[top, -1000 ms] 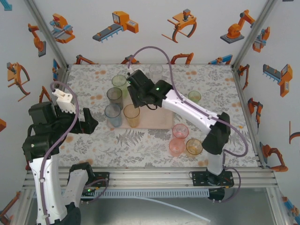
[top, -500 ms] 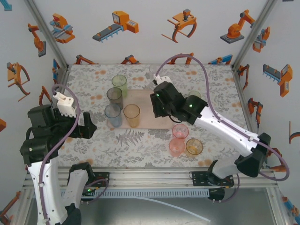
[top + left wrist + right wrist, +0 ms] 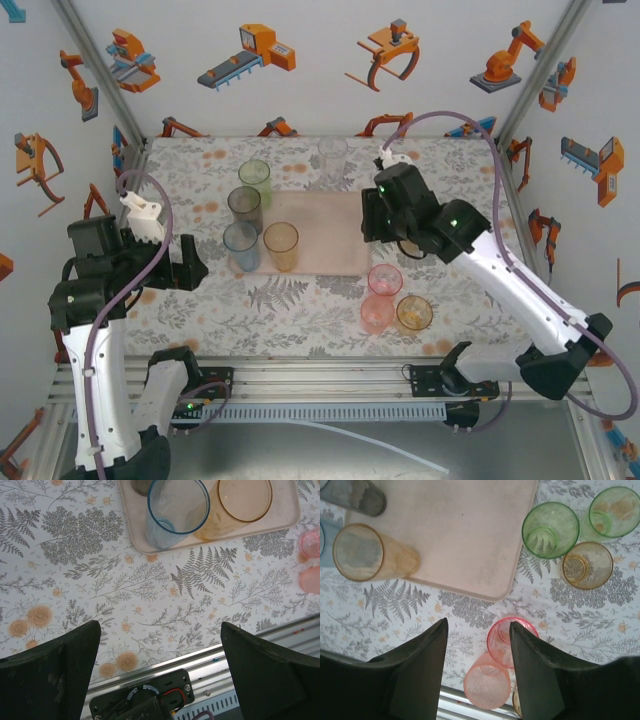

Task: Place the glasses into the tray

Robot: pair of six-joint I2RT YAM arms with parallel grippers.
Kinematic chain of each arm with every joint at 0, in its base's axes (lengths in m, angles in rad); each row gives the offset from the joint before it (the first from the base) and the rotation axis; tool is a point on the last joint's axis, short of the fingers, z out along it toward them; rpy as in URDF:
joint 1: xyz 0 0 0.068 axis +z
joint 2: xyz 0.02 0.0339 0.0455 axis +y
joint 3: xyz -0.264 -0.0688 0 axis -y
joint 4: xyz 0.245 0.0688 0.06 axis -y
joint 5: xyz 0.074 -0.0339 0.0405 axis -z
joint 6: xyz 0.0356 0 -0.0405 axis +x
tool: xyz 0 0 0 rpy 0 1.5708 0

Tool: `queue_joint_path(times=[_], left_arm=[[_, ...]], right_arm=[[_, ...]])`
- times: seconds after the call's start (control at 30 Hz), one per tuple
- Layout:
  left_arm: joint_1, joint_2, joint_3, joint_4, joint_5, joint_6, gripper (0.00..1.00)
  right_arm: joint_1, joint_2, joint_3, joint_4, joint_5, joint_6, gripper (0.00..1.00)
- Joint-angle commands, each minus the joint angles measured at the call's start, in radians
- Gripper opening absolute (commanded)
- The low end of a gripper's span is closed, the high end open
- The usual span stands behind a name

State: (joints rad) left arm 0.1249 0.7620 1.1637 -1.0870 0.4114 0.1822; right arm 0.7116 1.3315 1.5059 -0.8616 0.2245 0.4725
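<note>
- The tray (image 3: 325, 235) is a flat, pale pink-beige rectangle with rounded corners and a low rim. It lies mid-surface (image 3: 180, 180), and its right half is bare.
- On its left part you have a grey glass (image 3: 244, 205), a blue glass (image 3: 240, 245) and an amber glass (image 3: 281, 243), all upright and translucent. A green glass (image 3: 254, 175) stands at the far-left corner; you cannot tell whether it is on the tray.
- A clear glass (image 3: 333, 152) stands behind the tray. A pink glass (image 3: 385, 280), an orange glass (image 3: 377, 312) and a second amber glass (image 3: 414, 313) cluster off its near-right corner.
- Since a second ago your right gripper (image 3: 477, 630) has swung from the tray's far-left part to its right edge. Its jaws are apart with nothing between them.
- Your left gripper (image 3: 160, 650) has barely shifted. Its jaws are wide apart and empty, above the surface short of the tray's near-left corner.
- The right wrist view gives you two green glasses (image 3: 550, 529) and a small amber glass (image 3: 587, 565) on the surface beside the tray. From above, the right arm lies over that spot.
</note>
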Motion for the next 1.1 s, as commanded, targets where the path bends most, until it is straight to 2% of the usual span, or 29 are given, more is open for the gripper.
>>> queue_joint_path(times=[0.0, 0.47, 0.7, 1.07], left_arm=[[0.003, -0.003, -0.004, 0.013, 0.004, 0.006, 0.97], [0.002, 0.027, -0.003, 0.020, 0.036, -0.004, 0.97], [0.001, 0.051, 0.003, 0.026, 0.042, 0.001, 0.97], [-0.001, 0.068, -0.010, 0.059, 0.111, 0.018, 0.97]], right_arm=[[-0.061, 0.082, 0.110, -0.005, -0.081, -0.045, 0.51], [-0.263, 0.421, 0.350, 0.201, -0.166, -0.114, 0.51], [-0.306, 0.650, 0.552, 0.296, -0.234, -0.137, 0.51], [-0.320, 0.956, 0.893, 0.285, -0.247, -0.132, 0.51]])
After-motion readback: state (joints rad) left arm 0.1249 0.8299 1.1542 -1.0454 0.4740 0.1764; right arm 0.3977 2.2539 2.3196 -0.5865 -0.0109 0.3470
